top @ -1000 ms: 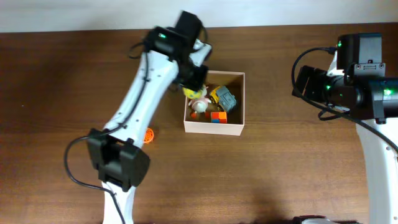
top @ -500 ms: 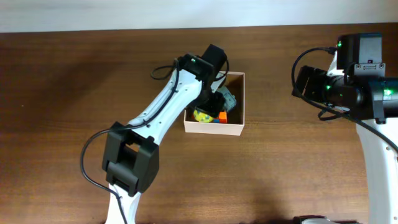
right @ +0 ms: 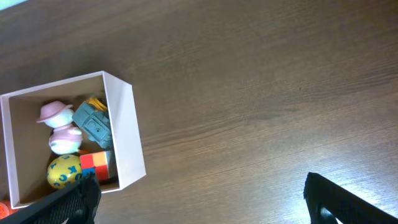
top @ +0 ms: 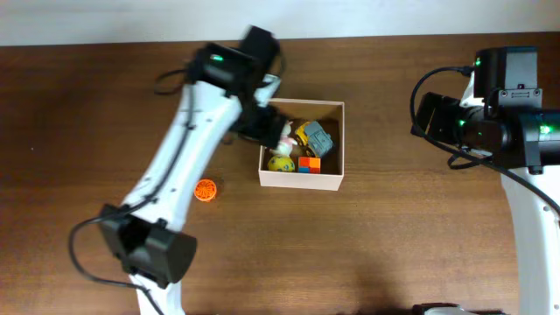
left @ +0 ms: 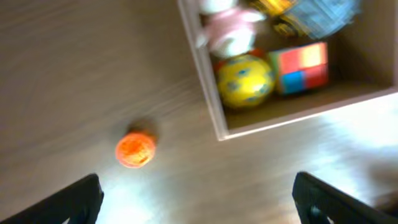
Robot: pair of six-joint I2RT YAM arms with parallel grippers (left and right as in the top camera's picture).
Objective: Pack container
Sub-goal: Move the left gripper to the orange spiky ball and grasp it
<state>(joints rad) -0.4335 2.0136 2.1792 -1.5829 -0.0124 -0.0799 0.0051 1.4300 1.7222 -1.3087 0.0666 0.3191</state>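
We noted left gripper [left: 199, 208] and right gripper [right: 205, 202] both released, empty; small orange ball [top: 206, 189] lay outside square cream-white cardboard container [top: 301, 181].

Dark brown wooden table [top: 394, 245] with the container [top: 302, 181] and a small orange ball [top: 206, 189] near it.

The left arm [top: 188, 149] is white with black joints and a thin black cable [top: 73, 245]. The right arm [top: 512, 131] is mostly black, with small green lights [top: 479, 63].

Cream container [top: 301, 181], upright, holding toys
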